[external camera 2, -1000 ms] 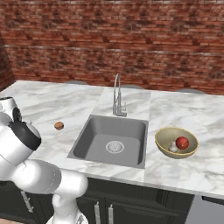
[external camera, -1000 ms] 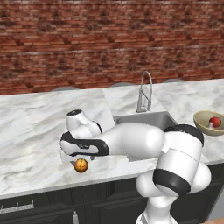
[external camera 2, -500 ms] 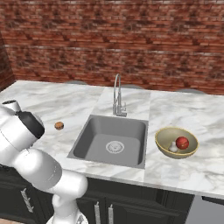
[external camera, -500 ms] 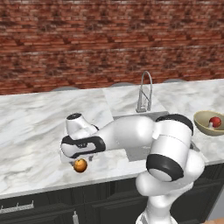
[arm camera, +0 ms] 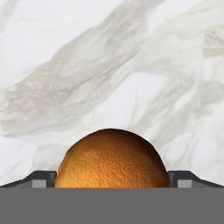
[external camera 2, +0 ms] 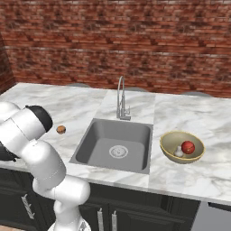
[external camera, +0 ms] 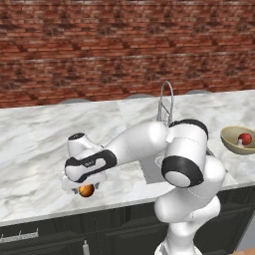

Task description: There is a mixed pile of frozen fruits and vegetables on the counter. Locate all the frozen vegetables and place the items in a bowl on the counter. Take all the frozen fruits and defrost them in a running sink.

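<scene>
Hand view: orange ball (arm camera: 112, 159) (between tool (arm camera: 112, 178) tips)

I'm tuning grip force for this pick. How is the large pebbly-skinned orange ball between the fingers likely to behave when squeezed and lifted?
The large pebbly orange ball looks round and firm, so it will probably roll on the flat white marble counter if nudged off-centre. Its rough skin should give the open gripper fair friction. The curved sides could still let it squirt out.

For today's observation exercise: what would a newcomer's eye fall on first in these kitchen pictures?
Probably the white arm's open gripper low over the large orange ball near the white marble counter's front edge. Next, the tan-gold bowl right of the grey steel sink, holding a glossy red ball.
</scene>
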